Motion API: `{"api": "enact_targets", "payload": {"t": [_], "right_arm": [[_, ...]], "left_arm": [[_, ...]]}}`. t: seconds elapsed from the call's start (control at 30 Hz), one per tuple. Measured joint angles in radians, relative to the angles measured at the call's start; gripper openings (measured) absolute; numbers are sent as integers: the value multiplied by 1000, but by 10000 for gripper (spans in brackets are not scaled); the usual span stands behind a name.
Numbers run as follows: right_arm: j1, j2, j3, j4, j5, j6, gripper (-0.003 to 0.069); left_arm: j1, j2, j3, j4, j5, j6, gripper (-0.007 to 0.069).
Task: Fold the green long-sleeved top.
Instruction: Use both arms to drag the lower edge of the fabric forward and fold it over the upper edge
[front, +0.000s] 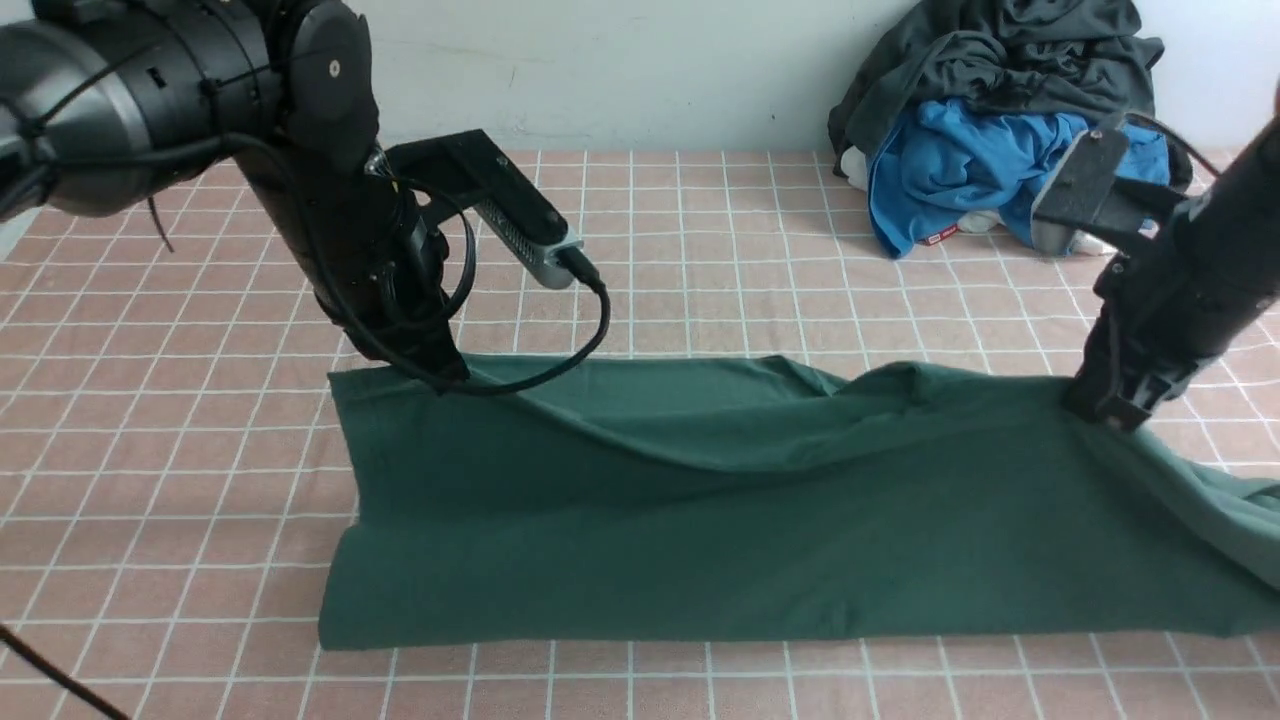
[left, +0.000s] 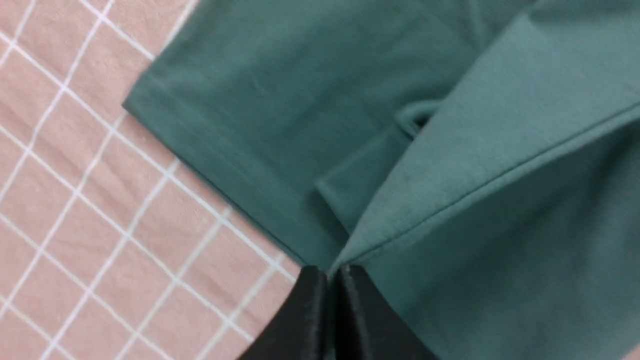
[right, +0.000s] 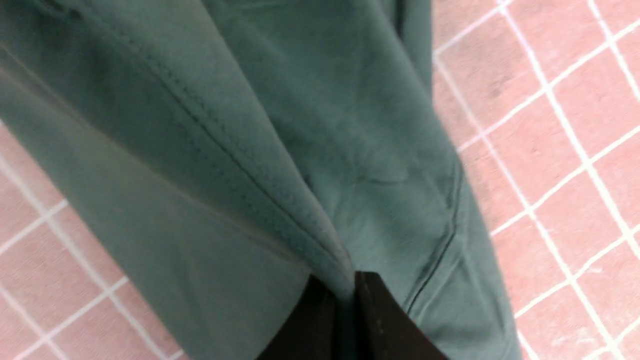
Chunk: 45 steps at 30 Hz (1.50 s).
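A: Left end effector (front: 445, 372)?
B: Clenched on the hem corner of the green long-sleeved top (front: 700, 500), fabric pinched between the jaws.
A: Right end effector (front: 1105, 410)?
B: Same, clamped on a seamed ridge of the top on the same edge, with cloth tenting up to it.
A: Where's the top?
B: Spread as a wide band over the near half of the table (front: 700, 250), running 9 to 3 o'clock. Its right end trails off toward 4 o'clock. The held edge sags between the two grips.
A: Anything else?
B: A blue garment (front: 940, 170) under a charcoal garment (front: 1000, 50), heaped at 1 o'clock, well apart from the top.
A: Step?
B: I'd call it a lengthwise fold, with the near edge grasped at both ends.
A: Next?
B: Probably lower both grips together. Keep the edge taut, lay it over the far part, then let go. Uneven travel would likely skew the fold.
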Motion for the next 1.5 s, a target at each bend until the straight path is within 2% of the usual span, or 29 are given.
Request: {"api": "enact_targets", "payload": {"t": [0.17,0.43,0.67,0.8,0.97,1.13,1.37,1.43,1.5], "right_arm": [[-5,131,-109,10,-2,1,17],[-5,240,-138,12,-93,18,20],[-5,258,-141,13,-126,64,73],[-6,258,-141,14,-129,73,99],[-12,258,-141,31,-130,73,106],[-14,258,-141,39,-134,75,106],[-14,258,-141,54,-137,76,106],[-14,258,-141,59,-139,76,106],[-14,258,-141,59,-141,76,106]], "left_arm": [[51,134,-105,-14,-13,7,17],[90,253,-182,-23,-38,3,17],[90,259,-186,-62,1,15,44],[90,259,-185,-108,23,135,134],[90,269,-174,-201,29,345,318],[90,314,-173,-250,28,457,412],[90,363,-171,-238,-38,485,400],[90,374,-171,-236,-60,485,349],[90,379,-171,-234,-61,485,265]]}}
